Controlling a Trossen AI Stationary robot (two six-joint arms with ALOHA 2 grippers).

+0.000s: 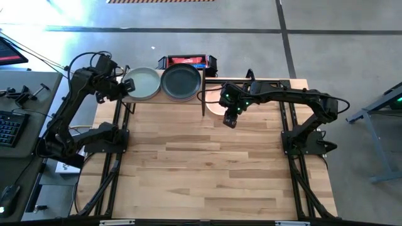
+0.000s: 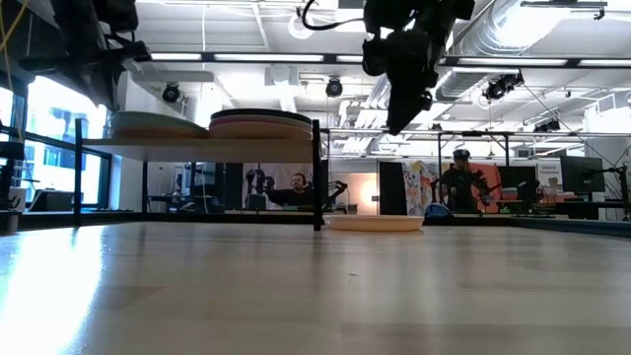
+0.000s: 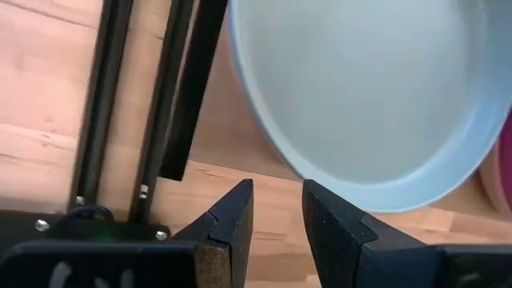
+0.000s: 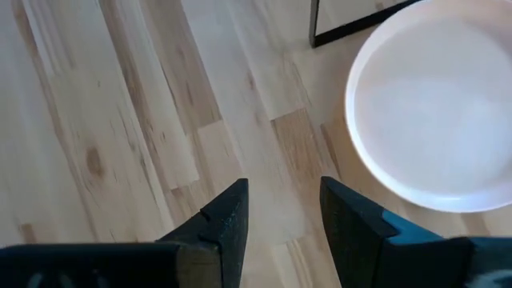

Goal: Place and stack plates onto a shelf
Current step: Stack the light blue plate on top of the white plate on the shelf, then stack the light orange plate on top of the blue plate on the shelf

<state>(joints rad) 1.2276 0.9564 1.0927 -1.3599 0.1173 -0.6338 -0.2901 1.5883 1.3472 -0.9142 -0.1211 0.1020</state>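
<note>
**Kid:** So what is the right gripper (image 4: 280, 232) doing?

**Helper:** It hangs over the table (image 1: 213, 169) with its fingers apart and nothing between them. Just ahead of its tips lies a pale plate (image 4: 436, 108), flat on the wood, not touching them.

**Kid:** Why is that plate there?

**Helper:** I think it waits to be picked up. It sits just beside the shelf post (image 2: 317, 176), so the lift to the shelf (image 1: 163, 97) is short.

**Kid:** And the left gripper (image 3: 276, 232)?

**Helper:** Its fingers are apart too, holding nothing. The sage plate (image 3: 376, 96) is right in front of its tips, resting on the shelf. I guess the plate has been let go.

**Kid:** What is farther along?

**Helper:** Past the sage plate sits a dark green plate (image 1: 181, 81), on top of a stack.

**Kid:** Is there room to move?

**Helper:** On the near side of the right gripper the table is wide and bare. Near the pale plate the post stands close, so its rim could bump it.
</note>
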